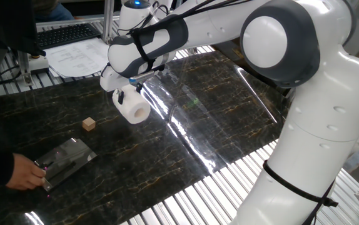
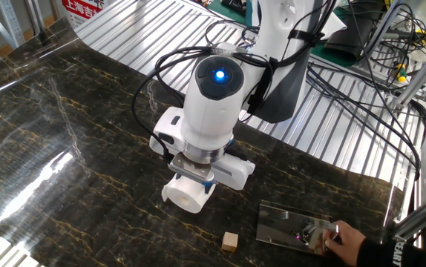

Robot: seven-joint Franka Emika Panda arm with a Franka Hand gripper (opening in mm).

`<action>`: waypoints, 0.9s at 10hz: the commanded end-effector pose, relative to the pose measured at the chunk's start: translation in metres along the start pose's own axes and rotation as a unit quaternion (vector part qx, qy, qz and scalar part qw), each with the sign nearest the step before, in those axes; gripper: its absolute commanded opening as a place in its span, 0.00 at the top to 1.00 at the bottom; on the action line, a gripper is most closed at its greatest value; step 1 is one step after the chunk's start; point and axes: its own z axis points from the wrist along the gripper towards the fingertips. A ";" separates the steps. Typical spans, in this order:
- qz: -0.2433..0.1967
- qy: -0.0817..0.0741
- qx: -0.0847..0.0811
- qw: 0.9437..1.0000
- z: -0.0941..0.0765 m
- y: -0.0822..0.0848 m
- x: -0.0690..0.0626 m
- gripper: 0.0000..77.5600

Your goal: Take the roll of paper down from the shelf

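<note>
The white roll of paper (image 1: 132,107) is held in my gripper (image 1: 127,97) above the dark marble table, clear of the surface. In the other fixed view the roll (image 2: 185,195) hangs just under the gripper (image 2: 192,179), whose fingers are shut on it. The shelf, a shiny silvery-grey sheet (image 1: 67,159), lies flat on the table to the lower left, well apart from the roll. It shows at the lower right in the other fixed view (image 2: 291,226).
A person's hand (image 1: 23,173) rests on the sheet's edge, also seen in the other view (image 2: 344,239). A small tan wooden cube (image 1: 89,124) (image 2: 230,241) sits between roll and sheet. Printed papers (image 1: 73,56) and a keyboard lie beyond the table.
</note>
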 end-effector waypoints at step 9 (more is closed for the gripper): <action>0.025 0.000 -0.019 1.000 -0.019 -0.004 0.008 0.00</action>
